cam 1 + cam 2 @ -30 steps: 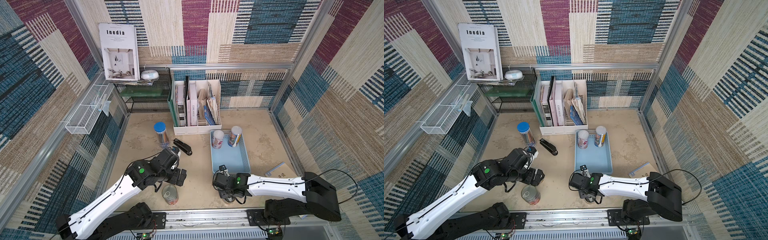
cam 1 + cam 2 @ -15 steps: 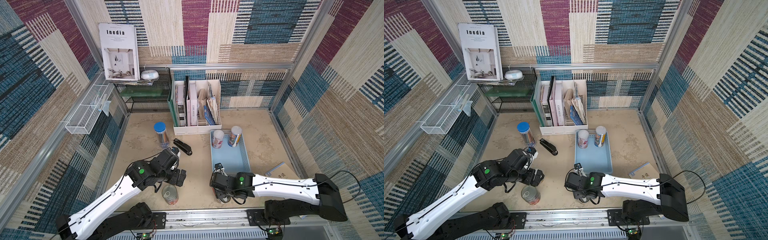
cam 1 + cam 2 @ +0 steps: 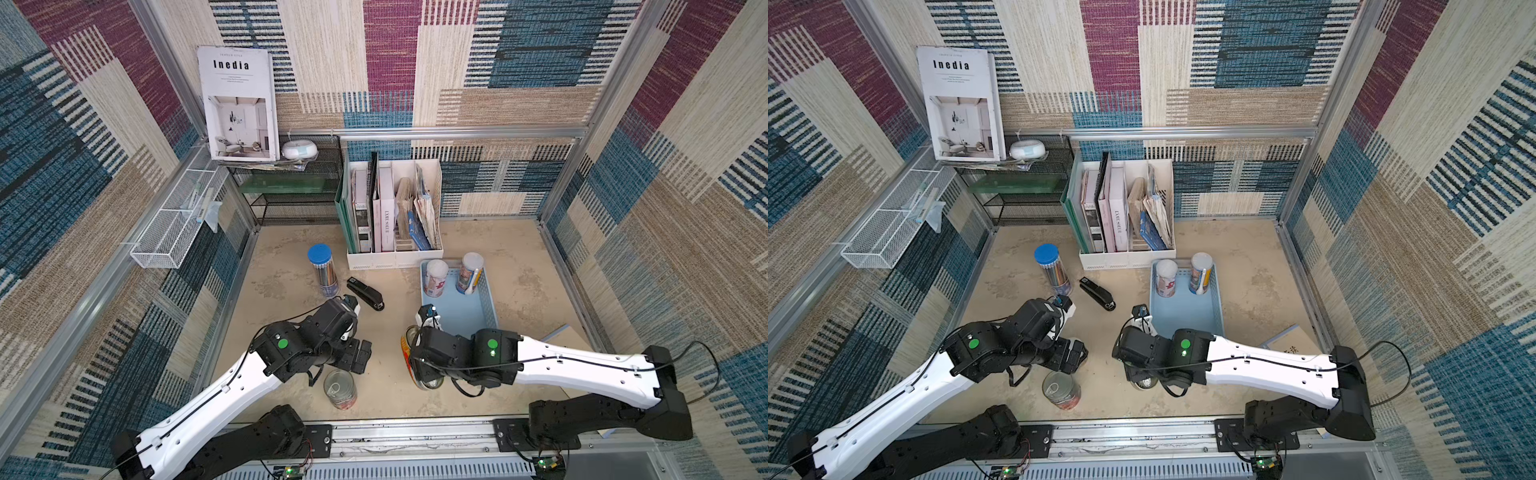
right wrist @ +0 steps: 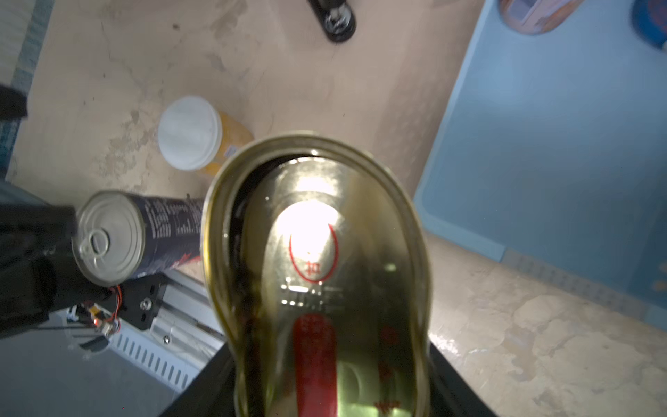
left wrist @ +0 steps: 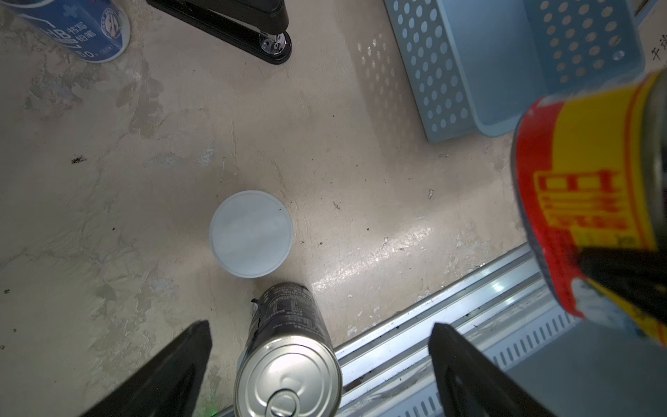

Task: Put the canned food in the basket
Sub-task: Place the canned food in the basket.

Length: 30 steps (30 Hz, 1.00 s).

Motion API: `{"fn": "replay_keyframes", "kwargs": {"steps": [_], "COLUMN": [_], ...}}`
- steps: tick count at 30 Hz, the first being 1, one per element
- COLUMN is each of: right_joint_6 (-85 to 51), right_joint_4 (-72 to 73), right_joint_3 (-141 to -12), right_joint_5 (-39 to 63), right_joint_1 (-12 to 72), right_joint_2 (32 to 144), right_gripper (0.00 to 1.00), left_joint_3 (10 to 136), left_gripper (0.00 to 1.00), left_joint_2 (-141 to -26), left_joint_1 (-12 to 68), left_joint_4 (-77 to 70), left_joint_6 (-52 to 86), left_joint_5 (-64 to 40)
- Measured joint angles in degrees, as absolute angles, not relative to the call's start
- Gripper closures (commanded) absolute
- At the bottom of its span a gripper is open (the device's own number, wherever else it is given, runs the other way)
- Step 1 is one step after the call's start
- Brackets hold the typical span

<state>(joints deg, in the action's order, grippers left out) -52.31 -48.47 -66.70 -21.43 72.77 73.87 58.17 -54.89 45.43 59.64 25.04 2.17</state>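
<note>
My right pincer (image 3: 422,363) is clamped on the flat oval gold tin with the red label (image 4: 317,252), a black finger on each side of it. The tin is outside the shallow light blue perforated plastic basket (image 3: 491,305), just short of the basket's near corner; in a top view only its red-and-yellow rim shows past my wrist.

My left pincer (image 5: 319,326) is spread wide and holds nothing. Below it, between the two fingers as my left wrist camera sees them, the wider steel can with the pull-ring lid (image 3: 340,388) stands upright on the beige tabletop (image 3: 519,249). Just beside it stands a slim white-lidded can with a yellow label (image 5: 251,234) (my left arm hides it in both top views).

Two more slim white-lidded cans (image 3: 435,277) (image 3: 470,272) stand upright side by side at the basket's far end, next to the white file holder (image 3: 395,257). The black stapler (image 3: 365,289) and the clear blue-capped pencil tube (image 3: 320,266) sit on the table beyond my left wrist.
</note>
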Motion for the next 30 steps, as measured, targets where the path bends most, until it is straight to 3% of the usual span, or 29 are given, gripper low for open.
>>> {"fn": "replay_keyframes", "kwargs": {"steps": [11,30], "right_joint_6": [-39.16,-28.77], "right_joint_4": [-48.45,-34.83], "right_joint_3": [-66.81,-59.99], "right_joint_5": [-22.63,-17.21], "right_joint_1": [50.50,37.10], "right_joint_2": [70.61,85.19], "right_gripper": [0.39,0.39], "left_joint_3": [57.76,57.28], "left_gripper": [0.01,0.01], "left_joint_2": [-55.05,-55.66], "left_joint_1": [45.43,45.34], "left_joint_4": [59.48,59.18], "left_joint_6": [24.80,24.82], "left_joint_5": [2.15,2.76]}}
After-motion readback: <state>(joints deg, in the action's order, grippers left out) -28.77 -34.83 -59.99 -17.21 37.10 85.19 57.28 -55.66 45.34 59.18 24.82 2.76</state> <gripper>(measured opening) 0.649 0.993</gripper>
